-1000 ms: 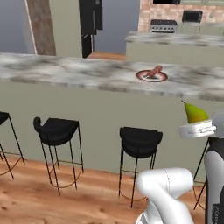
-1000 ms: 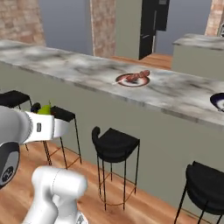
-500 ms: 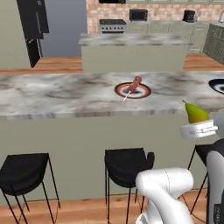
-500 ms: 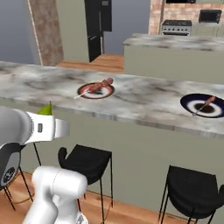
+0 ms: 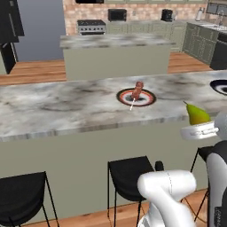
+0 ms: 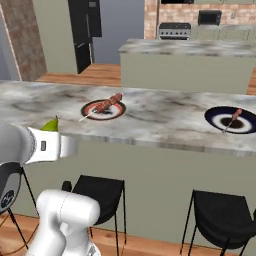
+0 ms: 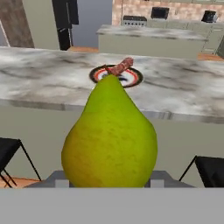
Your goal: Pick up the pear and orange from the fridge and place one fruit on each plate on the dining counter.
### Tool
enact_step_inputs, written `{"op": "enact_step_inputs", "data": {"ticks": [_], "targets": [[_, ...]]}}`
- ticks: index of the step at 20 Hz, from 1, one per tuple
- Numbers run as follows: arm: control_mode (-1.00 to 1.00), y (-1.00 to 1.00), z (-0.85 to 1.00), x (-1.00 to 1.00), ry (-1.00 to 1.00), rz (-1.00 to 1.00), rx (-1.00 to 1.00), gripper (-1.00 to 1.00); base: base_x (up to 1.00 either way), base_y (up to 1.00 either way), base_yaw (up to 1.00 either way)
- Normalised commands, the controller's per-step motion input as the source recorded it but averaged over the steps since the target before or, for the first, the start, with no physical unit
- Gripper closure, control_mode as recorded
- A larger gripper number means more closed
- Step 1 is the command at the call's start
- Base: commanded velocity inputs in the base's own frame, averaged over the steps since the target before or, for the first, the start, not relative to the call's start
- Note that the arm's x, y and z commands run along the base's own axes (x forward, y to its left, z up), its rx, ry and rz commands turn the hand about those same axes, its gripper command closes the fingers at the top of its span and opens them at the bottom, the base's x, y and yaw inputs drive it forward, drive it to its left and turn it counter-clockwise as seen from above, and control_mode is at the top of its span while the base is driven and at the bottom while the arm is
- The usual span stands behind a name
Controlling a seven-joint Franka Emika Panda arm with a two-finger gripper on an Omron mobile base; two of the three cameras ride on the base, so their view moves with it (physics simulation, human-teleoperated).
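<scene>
- Counter (image 5: pixel 66 111): its marbled top runs across the whole field ahead of the fingers, at about their height. Over the last second the whole picture has swung sideways. That is the base driving along the counter, not the things moving.
- Red plate (image 5: pixel 136 97): on the counter, straight beyond the fingers, with a skewer (image 6: pixel 105 105) across it. A second ago it sat off to one side; it is now nearly centred behind the pear in the hand view (image 7: pixel 117 74).
- Navy plate (image 6: pixel 231 120): on the same counter, well to the right of the fingers, also with a skewer.
- Stools (image 6: pixel 100 192): dark, below the counter edge, under and ahead of the fingers.
- Pear (image 7: pixel 109 140): upright, tip up, base seated between the fingers, short of the counter edge and well apart from both plates.
- Gripper (image 5: pixel 199 131): fingers narrow, closed on the pear's base; grip unchanged through the drive.
- Judgement: the carry is ending and the red plate is the likely target. Next comes a reach over the edge; the skewer leaves little bare plate.
</scene>
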Motion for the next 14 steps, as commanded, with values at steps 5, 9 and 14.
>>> {"op": "enact_step_inputs", "data": {"ticks": [5, 9, 14], "targets": [[-1.00, 0.27, 0.00, 0.98, 0.03, -0.25, 0.02, 1.00, 0.00, 0.00, 0.00], [-1.00, 0.09, 0.00, 1.00, 0.10, -0.16, 0.08, 1.00, 0.00, 0.00, 0.00], [-1.00, -0.21, 0.00, 1.00, 0.12, 0.01, 0.15, 1.00, 0.00, 0.00, 0.00]]}}
